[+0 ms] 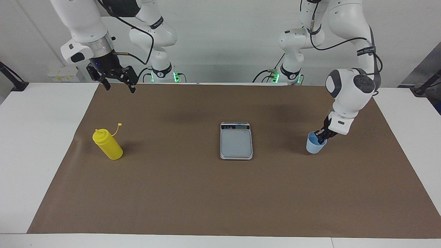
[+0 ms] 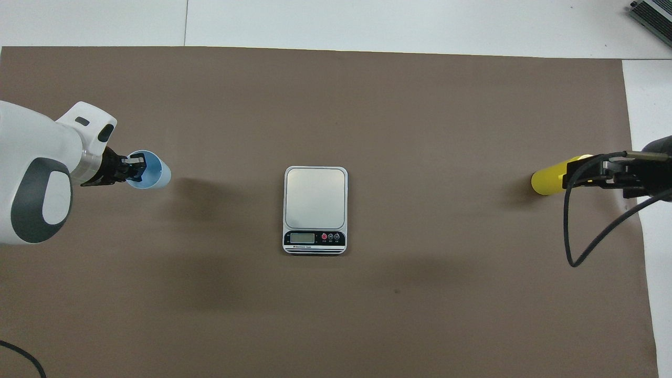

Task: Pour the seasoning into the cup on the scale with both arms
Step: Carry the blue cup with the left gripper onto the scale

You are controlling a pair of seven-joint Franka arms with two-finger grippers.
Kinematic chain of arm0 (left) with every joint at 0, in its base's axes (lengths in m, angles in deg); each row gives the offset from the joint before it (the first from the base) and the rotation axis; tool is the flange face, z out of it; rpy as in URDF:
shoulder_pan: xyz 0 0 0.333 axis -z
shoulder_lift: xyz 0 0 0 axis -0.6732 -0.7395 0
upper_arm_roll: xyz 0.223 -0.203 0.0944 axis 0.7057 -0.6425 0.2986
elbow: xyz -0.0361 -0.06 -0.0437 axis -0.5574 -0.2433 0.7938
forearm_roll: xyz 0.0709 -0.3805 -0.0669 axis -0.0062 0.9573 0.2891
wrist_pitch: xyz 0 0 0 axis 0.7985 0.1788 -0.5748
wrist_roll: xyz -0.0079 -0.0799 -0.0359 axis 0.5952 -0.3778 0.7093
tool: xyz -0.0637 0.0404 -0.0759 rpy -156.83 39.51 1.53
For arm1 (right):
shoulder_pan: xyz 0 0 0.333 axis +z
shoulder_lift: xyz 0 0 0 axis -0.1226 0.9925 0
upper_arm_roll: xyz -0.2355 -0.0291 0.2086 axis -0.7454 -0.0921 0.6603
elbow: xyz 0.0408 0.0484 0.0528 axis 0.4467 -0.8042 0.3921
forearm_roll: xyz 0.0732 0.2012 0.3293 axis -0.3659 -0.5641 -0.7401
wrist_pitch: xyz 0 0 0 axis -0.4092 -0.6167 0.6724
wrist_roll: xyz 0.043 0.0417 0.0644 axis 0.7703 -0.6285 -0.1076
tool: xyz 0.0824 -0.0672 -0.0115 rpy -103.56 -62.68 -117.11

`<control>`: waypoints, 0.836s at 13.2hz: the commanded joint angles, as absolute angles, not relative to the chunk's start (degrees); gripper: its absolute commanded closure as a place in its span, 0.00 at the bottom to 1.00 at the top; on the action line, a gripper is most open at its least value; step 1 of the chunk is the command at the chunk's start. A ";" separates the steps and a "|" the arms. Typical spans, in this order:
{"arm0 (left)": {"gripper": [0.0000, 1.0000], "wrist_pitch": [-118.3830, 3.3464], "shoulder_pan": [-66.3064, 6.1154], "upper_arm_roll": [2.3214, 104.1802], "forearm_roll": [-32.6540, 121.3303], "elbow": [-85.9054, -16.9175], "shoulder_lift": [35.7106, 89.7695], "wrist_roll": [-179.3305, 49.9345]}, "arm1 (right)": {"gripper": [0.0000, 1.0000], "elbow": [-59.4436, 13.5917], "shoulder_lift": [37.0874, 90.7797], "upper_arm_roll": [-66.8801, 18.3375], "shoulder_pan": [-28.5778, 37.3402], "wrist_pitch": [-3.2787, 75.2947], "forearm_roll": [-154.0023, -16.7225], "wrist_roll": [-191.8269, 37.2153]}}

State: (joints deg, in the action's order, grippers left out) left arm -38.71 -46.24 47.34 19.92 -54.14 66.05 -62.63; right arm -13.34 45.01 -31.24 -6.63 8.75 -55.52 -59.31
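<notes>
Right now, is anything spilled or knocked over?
No. The bottle stands with its cap off, the scale is bare, and the left gripper has pinched the cup rim. The right gripper waits open.

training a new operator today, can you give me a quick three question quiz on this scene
1. True or false: the cup already stands on the scale.
2. Which gripper is shut on the cup's rim? A) left gripper B) right gripper C) neither
3. Fill in: the yellow seasoning bottle stands toward the ___ arm's end of the table.

Key
1. False: the left gripper holds it above the brown mat, toward the left arm's end, apart from the scale.
2. A; the right gripper is open and raised, holding nothing.
3. right
</notes>
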 commanded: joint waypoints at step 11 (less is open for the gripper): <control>1.00 -40.50 -19.30 47.66 24.47 -47.25 61.84 -41.40 | 0.00 -14.27 43.93 -32.00 -8.01 8.06 -55.56 -60.52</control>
State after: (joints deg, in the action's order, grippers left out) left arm -37.05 -22.38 46.50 23.57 -46.49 63.91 -43.81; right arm -13.35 44.99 -32.24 -7.47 8.66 -55.52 -59.31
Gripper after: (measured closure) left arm 0.965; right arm 0.000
